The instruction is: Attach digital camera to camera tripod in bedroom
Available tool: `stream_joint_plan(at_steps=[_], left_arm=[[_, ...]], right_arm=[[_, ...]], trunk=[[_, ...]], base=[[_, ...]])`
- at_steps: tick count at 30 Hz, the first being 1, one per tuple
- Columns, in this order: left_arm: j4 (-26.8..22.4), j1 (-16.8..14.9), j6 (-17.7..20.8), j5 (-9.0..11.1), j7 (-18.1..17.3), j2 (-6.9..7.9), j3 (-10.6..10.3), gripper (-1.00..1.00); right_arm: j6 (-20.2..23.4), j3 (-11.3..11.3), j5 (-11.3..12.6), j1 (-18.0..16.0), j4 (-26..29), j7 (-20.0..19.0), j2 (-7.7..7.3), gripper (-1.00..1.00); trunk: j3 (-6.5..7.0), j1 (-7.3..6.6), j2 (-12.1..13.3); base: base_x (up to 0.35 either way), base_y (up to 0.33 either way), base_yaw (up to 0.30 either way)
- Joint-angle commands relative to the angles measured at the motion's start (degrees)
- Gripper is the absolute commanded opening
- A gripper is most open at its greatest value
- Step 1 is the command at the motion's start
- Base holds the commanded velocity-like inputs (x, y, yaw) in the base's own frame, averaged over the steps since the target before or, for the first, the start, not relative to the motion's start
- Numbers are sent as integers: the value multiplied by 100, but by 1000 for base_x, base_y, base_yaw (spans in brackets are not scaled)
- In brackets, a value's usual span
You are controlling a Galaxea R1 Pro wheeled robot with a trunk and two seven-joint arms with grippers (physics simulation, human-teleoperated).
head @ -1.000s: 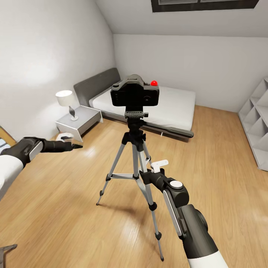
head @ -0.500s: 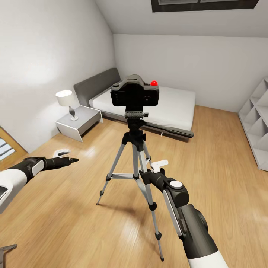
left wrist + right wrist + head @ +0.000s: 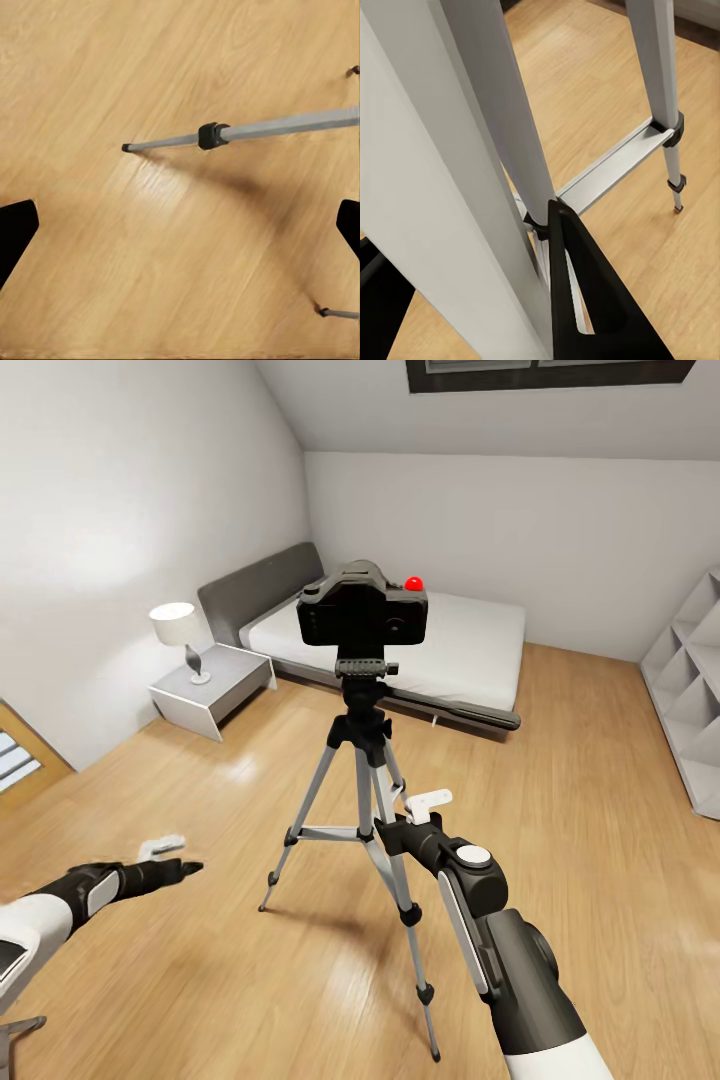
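Observation:
The black digital camera (image 3: 362,612) with its red button sits on the head plate of the camera tripod (image 3: 364,690), which stands on the bedroom's wood floor. Its pan handle (image 3: 455,710) sticks out to the right. My right gripper (image 3: 415,810) is low at the tripod's near leg. In the right wrist view its black fingers (image 3: 585,300) close against that silver leg (image 3: 472,195). My left gripper (image 3: 168,857) hangs open low over the floor, left of the tripod. In the left wrist view its fingertips (image 3: 15,232) stand wide apart above a tripod leg (image 3: 277,127) and foot.
The low grey bed (image 3: 450,640) lies behind the tripod. A nightstand (image 3: 212,685) with a lamp (image 3: 178,625) stands by the left wall. White shelves (image 3: 695,710) line the right wall, and a skylight (image 3: 550,372) is overhead. Wood floor (image 3: 580,790) spreads all round.
My left arm has dropped from about nightstand height to low over the floor and drawn nearer to me. The right arm, tripod and camera have not moved.

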State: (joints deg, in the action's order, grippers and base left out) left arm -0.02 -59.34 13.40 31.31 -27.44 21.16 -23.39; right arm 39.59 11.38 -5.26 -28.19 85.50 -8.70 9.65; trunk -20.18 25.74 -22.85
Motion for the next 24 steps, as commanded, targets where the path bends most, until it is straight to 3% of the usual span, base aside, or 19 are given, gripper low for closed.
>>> stream_joint_plan(at_steps=[1, 4, 5, 8, 9, 11, 13, 18, 22, 24], left_arm=[[-1, 131, -39, 165, 16, -2, 10, 100], [0, 448, -219, 568, 165, -4, 76, 100], [1, 612, -302, 921, 336, -5, 107, 100], [-1, 828, -385, 1482, 720, -26, 133, 100], [-3, 957, -417, 1802, 1035, -61, 143, 100], [-8, 1064, -439, 2038, 1367, -122, 147, 100], [-9, 1202, -460, 2221, 1863, -257, 146, 100], [-14, 1542, -691, 2298, 2656, -458, 140, 100], [-11, 1741, -911, 2308, 2963, -580, 136, 100], [-9, 1902, -992, 2287, 3103, -710, 133, 100]], right_arm=[[22, -4, -142, -2, -12, -35, 2, -100], [22, -4, -142, -2, -10, -35, 2, -100], [22, -4, -142, -2, -9, -35, 2, -100], [22, -4, -142, -2, -9, -35, 2, -100], [22, -4, -142, -2, -12, -35, 2, -100], [22, -4, -142, -2, -13, -35, 2, -100], [22, -4, -142, -2, -14, -35, 2, -100], [22, -4, -142, -2, -13, -37, 3, -100], [22, -4, -142, -3, -15, -38, 3, -100], [22, -4, -142, -3, -11, -39, 2, -100]], trunk=[[-10, 5, -9], [-10, 5, -9], [-10, 5, -9], [-10, 5, -9], [-10, 5, -9], [-10, 5, -9], [-10, 5, -9], [-10, 5, -9], [-10, 5, -9], [-10, 5, -9]], base=[[0, 0, 0], [0, 0, 0], [0, 0, 0], [0, 0, 0], [0, 0, 0], [0, 0, 0], [0, 0, 0], [0, 0, 0], [0, 0, 0], [0, 0, 0]])
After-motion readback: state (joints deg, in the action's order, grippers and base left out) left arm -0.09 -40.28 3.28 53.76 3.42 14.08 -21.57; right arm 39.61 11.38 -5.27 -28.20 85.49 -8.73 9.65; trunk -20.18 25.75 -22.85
